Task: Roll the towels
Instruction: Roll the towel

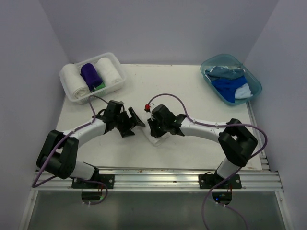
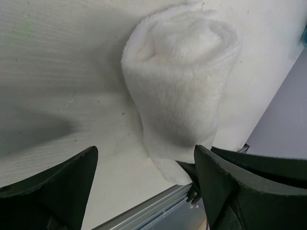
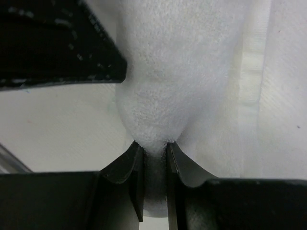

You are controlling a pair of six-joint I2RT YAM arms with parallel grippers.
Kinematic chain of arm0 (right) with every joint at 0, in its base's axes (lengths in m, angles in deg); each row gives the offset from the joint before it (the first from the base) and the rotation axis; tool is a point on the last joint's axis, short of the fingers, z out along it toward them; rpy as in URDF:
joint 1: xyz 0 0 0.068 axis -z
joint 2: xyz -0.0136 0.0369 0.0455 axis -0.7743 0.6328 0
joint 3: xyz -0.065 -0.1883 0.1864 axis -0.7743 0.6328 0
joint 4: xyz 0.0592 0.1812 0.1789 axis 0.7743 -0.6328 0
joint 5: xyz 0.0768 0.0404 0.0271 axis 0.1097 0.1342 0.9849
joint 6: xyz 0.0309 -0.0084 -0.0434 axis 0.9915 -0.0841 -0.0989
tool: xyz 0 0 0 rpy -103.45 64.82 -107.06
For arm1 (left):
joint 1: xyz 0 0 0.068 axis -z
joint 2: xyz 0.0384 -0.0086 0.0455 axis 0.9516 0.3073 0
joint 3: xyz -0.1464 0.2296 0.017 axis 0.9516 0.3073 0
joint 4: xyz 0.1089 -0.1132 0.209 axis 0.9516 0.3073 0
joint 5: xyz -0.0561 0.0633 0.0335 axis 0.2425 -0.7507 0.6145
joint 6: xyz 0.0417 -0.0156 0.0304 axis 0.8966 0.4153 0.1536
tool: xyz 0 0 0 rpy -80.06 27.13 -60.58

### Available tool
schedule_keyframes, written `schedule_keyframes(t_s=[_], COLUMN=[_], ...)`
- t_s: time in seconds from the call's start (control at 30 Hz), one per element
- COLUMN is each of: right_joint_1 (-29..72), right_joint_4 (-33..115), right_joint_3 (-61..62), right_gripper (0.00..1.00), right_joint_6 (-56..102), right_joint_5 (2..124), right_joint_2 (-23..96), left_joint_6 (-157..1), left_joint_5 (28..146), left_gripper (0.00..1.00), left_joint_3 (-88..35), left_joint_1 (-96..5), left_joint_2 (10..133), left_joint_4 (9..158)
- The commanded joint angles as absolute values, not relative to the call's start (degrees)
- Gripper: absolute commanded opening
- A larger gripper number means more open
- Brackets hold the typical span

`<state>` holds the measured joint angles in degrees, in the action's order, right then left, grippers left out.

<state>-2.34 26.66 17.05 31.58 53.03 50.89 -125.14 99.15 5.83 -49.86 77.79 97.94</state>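
Note:
A rolled white towel (image 1: pixel 156 142) lies on the table between my two grippers. My right gripper (image 1: pixel 153 130) is shut on it: in the right wrist view the fingertips (image 3: pixel 136 155) pinch a fold of the white towel (image 3: pixel 182 72) at the gripper (image 3: pixel 154 147). My left gripper (image 1: pixel 134 123) stands open just left of the roll. In the left wrist view the rolled towel (image 2: pixel 182 86) rises ahead of the open gripper (image 2: pixel 146 152), its near end close to the right finger (image 2: pixel 225 187). No cloth sits between the left fingers.
A white lattice basket (image 1: pixel 109 55) at the back left holds two rolled white towels (image 1: pixel 75 80), a purple roll (image 1: pixel 91 74) and a green one (image 1: pixel 100 87). A teal tub (image 1: pixel 225 55) at the back right holds loose blue towels (image 1: pixel 229 88). The table's metal front rail (image 1: pixel 158 178) runs close in front of the roll.

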Motion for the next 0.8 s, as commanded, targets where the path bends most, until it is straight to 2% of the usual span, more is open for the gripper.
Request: schedule_keyframes(t_s=[0.0,0.33,0.77], right_joint_1=[2.2,10.4,11.8], right_joint_4=[35.1,57.2,79.3], right_joint_3=[19.8,26.8,32.8], right_gripper=[0.11,0.09,0.08], right_joint_6=[40.1,57.5,71.7], right_joint_5=[73.1,96.9,104.5], right_joint_2=[49.7,53.5,58.7], left_joint_6=[-122.4,-123.2,-125.5], left_joint_5=[102.1,106.5,107.4], left_gripper=[0.85,0.86,0.87], left_joint_3=[4.1,6.3,9.3], left_joint_1=[-50.0,-49.5,-49.5], left_joint_2=[78.0,80.5,82.9], left_joint_4=[97.2,91.6,84.8])
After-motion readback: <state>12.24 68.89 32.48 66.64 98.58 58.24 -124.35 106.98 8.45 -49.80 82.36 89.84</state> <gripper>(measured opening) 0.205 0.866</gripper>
